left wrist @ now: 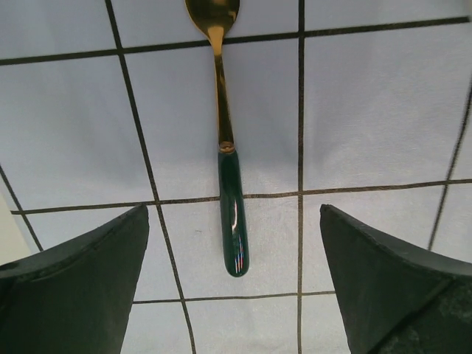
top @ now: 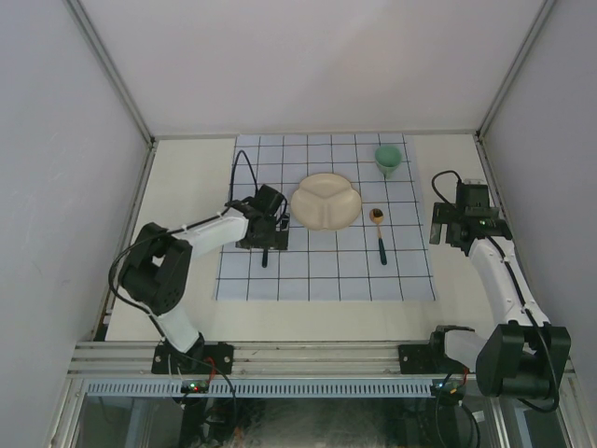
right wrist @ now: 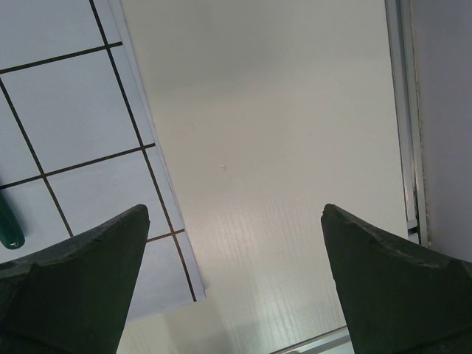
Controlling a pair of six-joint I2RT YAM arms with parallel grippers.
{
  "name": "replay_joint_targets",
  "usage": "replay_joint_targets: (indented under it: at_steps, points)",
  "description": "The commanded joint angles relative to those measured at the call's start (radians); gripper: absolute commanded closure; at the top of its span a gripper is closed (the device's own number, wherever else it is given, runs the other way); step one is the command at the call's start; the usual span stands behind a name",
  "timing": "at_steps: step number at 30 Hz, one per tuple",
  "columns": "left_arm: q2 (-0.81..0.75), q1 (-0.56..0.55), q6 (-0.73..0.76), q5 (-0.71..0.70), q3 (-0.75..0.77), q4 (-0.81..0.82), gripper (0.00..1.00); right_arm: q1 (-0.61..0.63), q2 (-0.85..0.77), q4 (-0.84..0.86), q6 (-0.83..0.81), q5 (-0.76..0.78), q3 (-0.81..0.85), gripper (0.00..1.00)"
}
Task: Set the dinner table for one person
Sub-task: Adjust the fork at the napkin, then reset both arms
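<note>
**Ana:** Left wrist view is showing the left fingers (left wrist: 81, 287) standing wide apart. A spoon (left wrist: 234, 221) is lying flat on the cloth (left wrist: 369, 110) between them, and nothing is touching it.

**Ben:** And the right fingers (right wrist: 74, 287)?

**Ana:** They are also standing apart, holding nothing, and hanging over the bare table (right wrist: 295, 147) just beside the cloth's right edge.

**Ben:** Where is the table lying?

**Ana:** It is spreading under the cloth, which is carrying the plate (top: 325, 201) and the cup (top: 388, 159).

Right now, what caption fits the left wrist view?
Open left hand above a green-handled gold utensil lying on the blue grid cloth.
</note>
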Motion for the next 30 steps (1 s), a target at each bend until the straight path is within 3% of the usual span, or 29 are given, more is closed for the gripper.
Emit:
replay_joint_targets:
  at_steps: [1,5,8,12,16,20,24,27,30]
  points:
    - [-0.106,0.007,-0.018,-0.004,-0.036,0.088,0.0,0.008,0.003,0.035,0.008,0.018,0.018,0.0]
    - [-0.117,0.007,-0.004,-0.04,-0.015,0.064,0.0,0.013,0.006,0.037,0.008,0.021,0.018,0.0]
    - [-0.202,0.022,0.023,-0.144,-0.003,0.066,0.0,0.013,0.002,0.037,0.007,0.016,0.017,0.0]
    - [-0.393,0.038,0.142,-0.376,-0.034,0.129,0.0,0.033,-0.039,0.046,0.011,0.002,0.022,0.0]
    - [-0.637,0.057,0.323,-0.535,-0.216,0.322,0.0,0.048,-0.127,0.072,0.032,-0.083,0.023,0.0]
    - [-0.845,0.06,0.406,-0.599,-0.379,0.407,0.0,0.048,-0.267,0.151,0.045,-0.189,-0.019,0.0]
    - [-1.037,0.058,0.466,-0.699,-0.453,0.403,0.0,0.058,-0.504,0.32,0.06,-0.162,-0.121,0.0]
    - [-1.19,0.058,0.581,-0.752,-0.506,0.446,0.0,0.036,-0.611,0.351,0.042,-0.149,-0.143,0.0]
    - [-1.208,0.078,0.529,-0.823,-0.458,0.316,0.0,0.033,-0.715,0.357,-0.022,-0.162,-0.16,0.0]
